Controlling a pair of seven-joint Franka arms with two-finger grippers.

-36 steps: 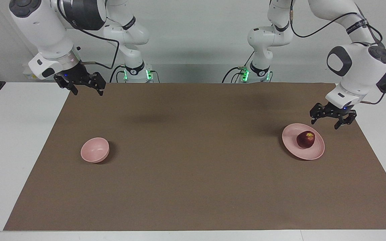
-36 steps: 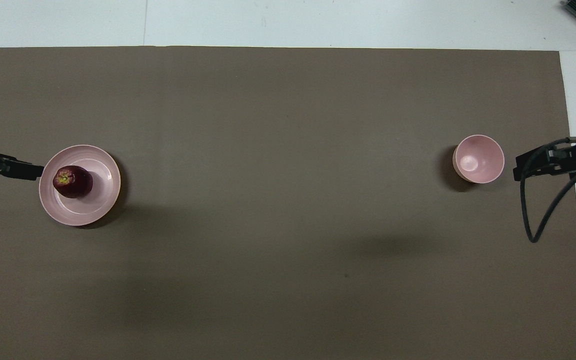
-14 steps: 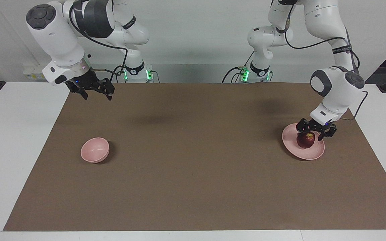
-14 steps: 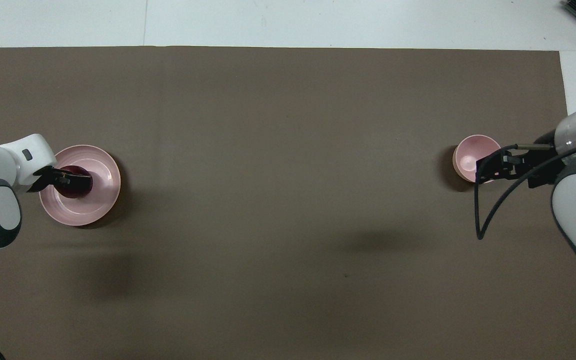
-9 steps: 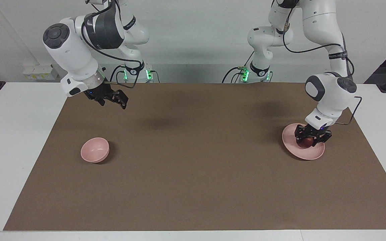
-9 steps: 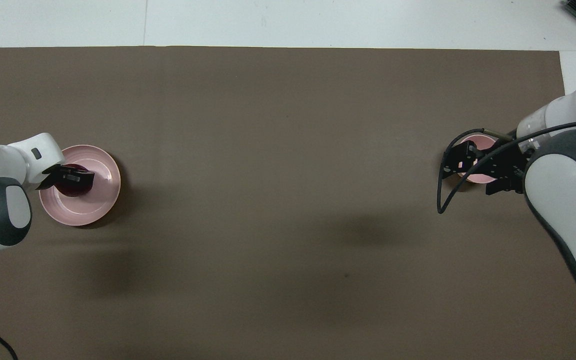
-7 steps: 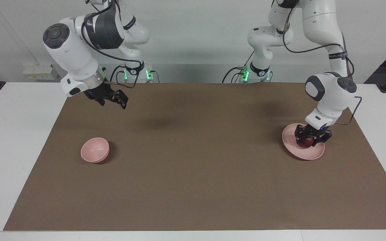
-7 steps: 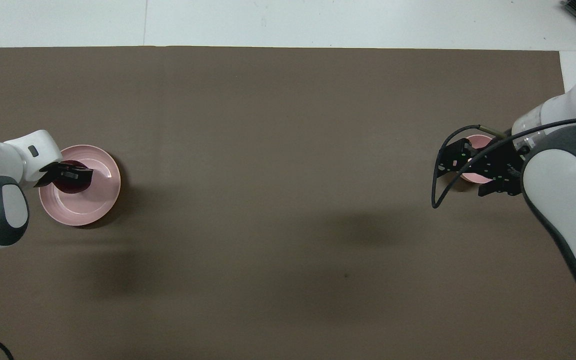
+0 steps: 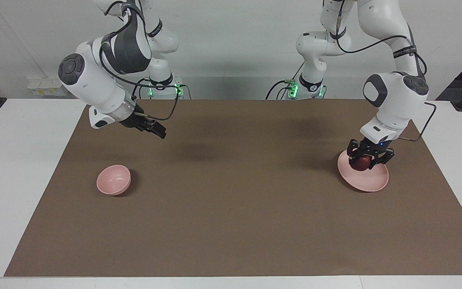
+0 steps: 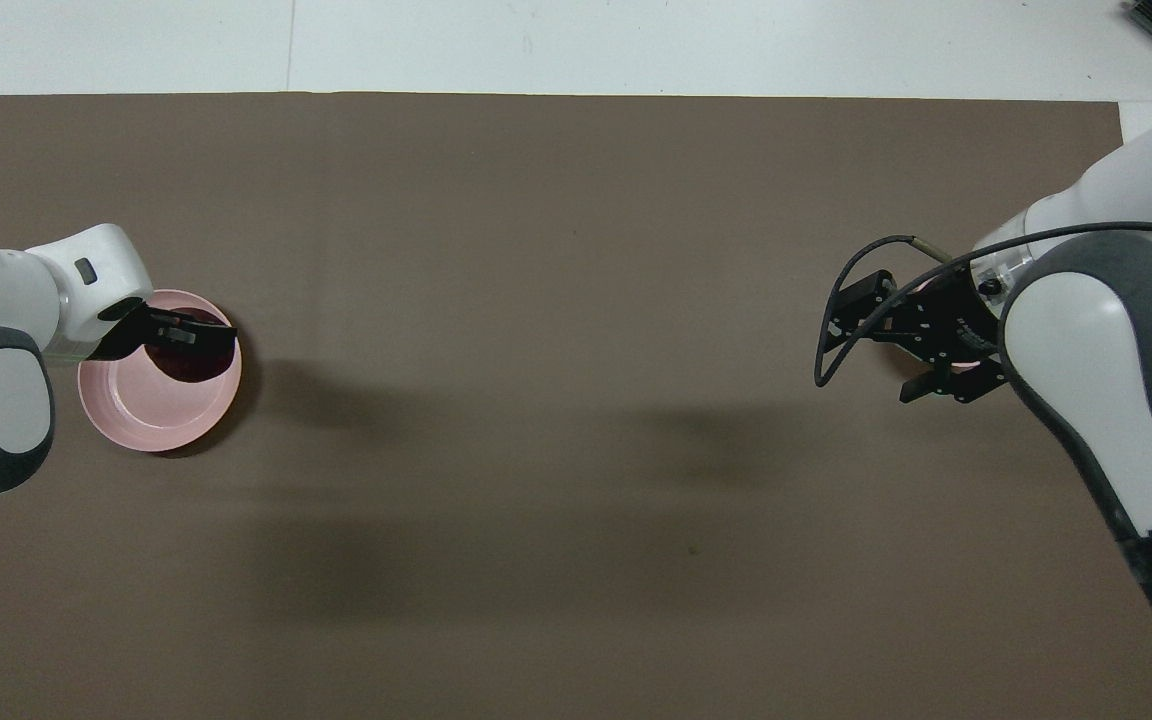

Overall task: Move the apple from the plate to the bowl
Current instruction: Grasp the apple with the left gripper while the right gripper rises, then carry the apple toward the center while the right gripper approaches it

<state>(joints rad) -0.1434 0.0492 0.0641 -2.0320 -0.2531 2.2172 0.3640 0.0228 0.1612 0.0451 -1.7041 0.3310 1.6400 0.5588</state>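
Apple is pinched in left pincer over plate; bowl lies toward right arm's end, below spread right pincer.

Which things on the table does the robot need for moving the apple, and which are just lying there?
Needed:
apple, held in the shut left gripper over the plate
bowl
right gripper, open, up in the air

Just there:
brown mat

No legible text, labels, brand marks, nos. or signs in either view. Dark bands on both arms' links carry small pale lettering, too small to read.
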